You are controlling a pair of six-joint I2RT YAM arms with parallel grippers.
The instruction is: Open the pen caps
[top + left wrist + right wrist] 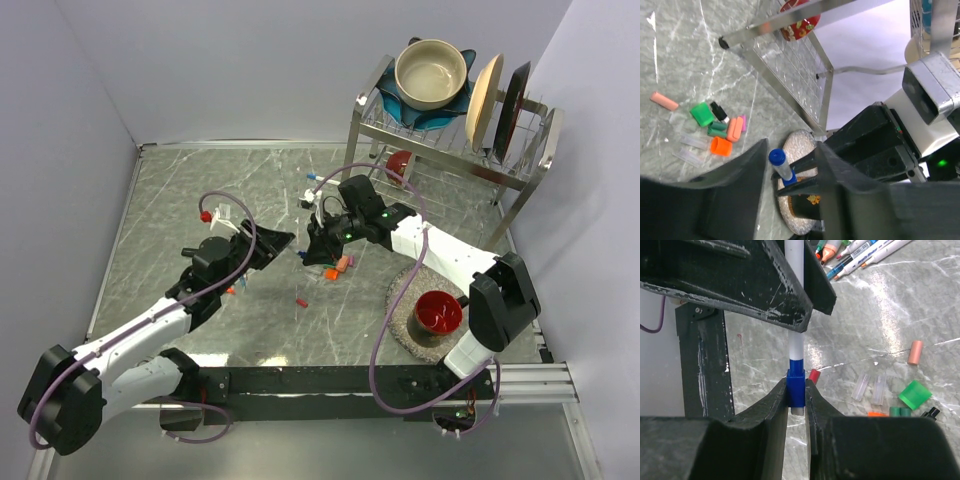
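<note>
A: Right gripper (796, 390)?
B: Clamped on the blue cap (795, 382). The cap's base is hidden between its fingers.
A: Left gripper (791, 146)?
B: Half-wide, straddling the white barrel (796, 347) just beyond the right gripper's tips. Gaps both sides, no contact seen. The barrel's far end is cut off.
A: Others?
B: Loose caps (914, 394) on the table (900, 305), right of the right gripper.

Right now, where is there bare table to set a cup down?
Bare: far-left table between back wall and left arm; near strip between left arm and grey mat. Crowded: the centre, where left pincer and right pincer meet on a marker beside loose caps.
</note>
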